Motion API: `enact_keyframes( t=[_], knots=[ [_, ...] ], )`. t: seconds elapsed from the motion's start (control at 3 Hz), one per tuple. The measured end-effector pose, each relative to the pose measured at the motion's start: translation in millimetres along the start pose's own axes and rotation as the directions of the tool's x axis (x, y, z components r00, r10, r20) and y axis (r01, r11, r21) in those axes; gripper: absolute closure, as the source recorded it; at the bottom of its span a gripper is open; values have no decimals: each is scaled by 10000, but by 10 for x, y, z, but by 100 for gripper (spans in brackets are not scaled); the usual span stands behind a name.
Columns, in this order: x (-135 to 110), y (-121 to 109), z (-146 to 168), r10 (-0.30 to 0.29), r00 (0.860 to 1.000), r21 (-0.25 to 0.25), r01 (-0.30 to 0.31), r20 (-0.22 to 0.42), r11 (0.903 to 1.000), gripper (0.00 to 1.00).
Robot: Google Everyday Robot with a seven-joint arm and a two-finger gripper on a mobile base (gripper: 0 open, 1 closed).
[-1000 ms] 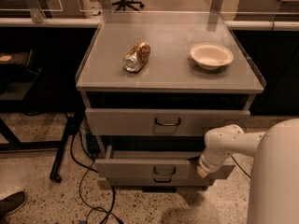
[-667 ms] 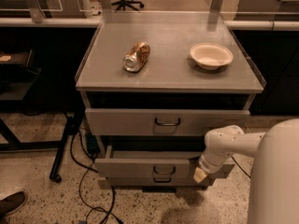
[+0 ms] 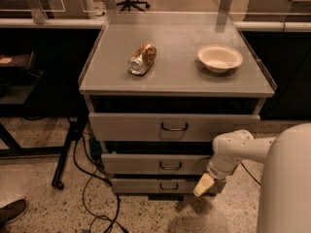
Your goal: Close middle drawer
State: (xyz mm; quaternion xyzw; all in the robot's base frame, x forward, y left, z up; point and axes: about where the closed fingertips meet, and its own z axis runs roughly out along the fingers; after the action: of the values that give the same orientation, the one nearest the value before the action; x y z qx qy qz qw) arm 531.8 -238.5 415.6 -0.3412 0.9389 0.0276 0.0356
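- The gripper [image 3: 204, 184] is low at the right end of the cabinet front, against the right edge of the middle drawer [image 3: 146, 164] and partly in front of the bottom drawer [image 3: 160, 185]. Whether it is open or closed cannot be told, and it does not seem to hold anything.
- The white arm [image 3: 234, 150] comes to it from the right, from the robot's body at the picture's edge.
- The middle drawer is the low, wide panel with a small dark handle [image 3: 171, 166], between the taller top drawer [image 3: 146, 126] and the bottom one. A dark gap shows above its front, but it is pushed in, level with the other drawer fronts.
- To do this step well, the push should go straight into the cabinet and stay on the middle panel. A contact so far to the right can turn the drawer and make it jam, so a slow, even push is safer.
- The gripper should not slip down onto the bottom drawer.
- On the cabinet top [image 3: 180, 81] lie a can [image 3: 142, 59] on its side and a bowl [image 3: 219, 58]; a hard stop could roll the can.
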Motion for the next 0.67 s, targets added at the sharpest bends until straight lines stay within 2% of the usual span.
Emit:
enact_keyframes(
  t=[0.67],
  knots=[
    [0,0,0,0,10000,-1,0,-1,10000,43]
  ],
)
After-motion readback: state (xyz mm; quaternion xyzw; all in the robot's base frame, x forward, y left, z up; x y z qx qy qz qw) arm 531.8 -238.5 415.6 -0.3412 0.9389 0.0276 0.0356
